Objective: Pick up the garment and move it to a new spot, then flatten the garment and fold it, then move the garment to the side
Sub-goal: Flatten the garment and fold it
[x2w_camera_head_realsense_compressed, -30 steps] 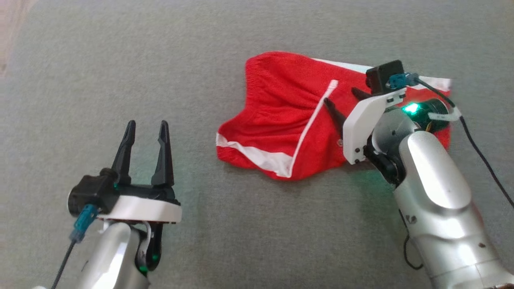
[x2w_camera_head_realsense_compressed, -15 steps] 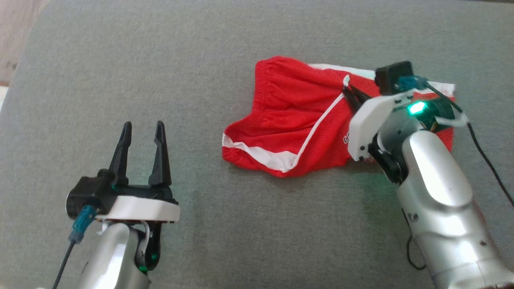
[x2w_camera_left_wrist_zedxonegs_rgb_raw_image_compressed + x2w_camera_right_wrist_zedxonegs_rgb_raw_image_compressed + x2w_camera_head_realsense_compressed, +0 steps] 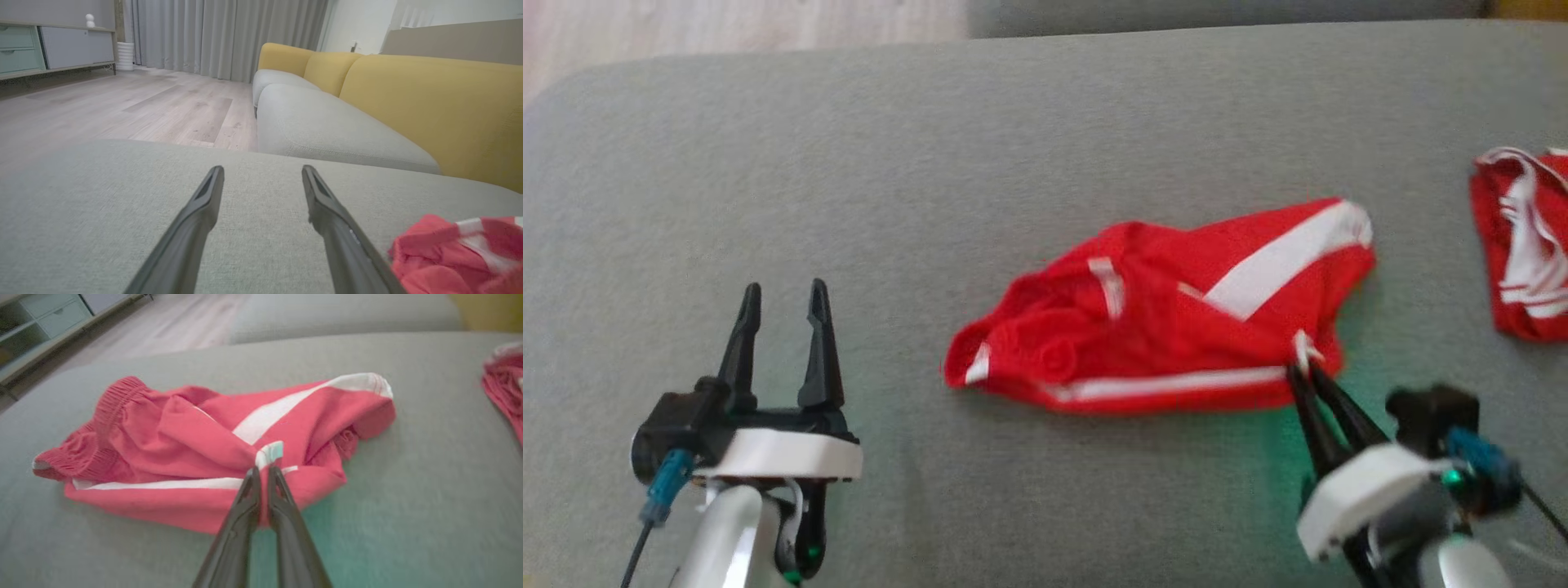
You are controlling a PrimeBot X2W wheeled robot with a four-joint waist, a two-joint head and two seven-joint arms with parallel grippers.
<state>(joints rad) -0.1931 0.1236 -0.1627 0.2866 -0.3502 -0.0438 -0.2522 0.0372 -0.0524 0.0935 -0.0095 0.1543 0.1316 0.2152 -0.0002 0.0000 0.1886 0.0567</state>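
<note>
A pale wood floor (image 3: 122,110), long grey curtains (image 3: 229,36), a yellow-backed sofa (image 3: 429,110), and a low cabinet (image 3: 61,49).

Ahead of the left fingers (image 3: 819,343) the grey cushion (image 3: 931,163) lies bare up to its far edge, and nothing sits in the gap between the two spread fingers. Bare fabric also runs off to their left. To their right, near but apart, the bunched red garment (image 3: 1160,335) bars a low sideways pass. The right fingers (image 3: 241,531) are pinched together on that garment's near hem, so the heap lies straight ahead of them and spreads to their left. To their right a stretch of bare cushion opens, ending at a second red garment (image 3: 1519,245) lying well apart.
</note>
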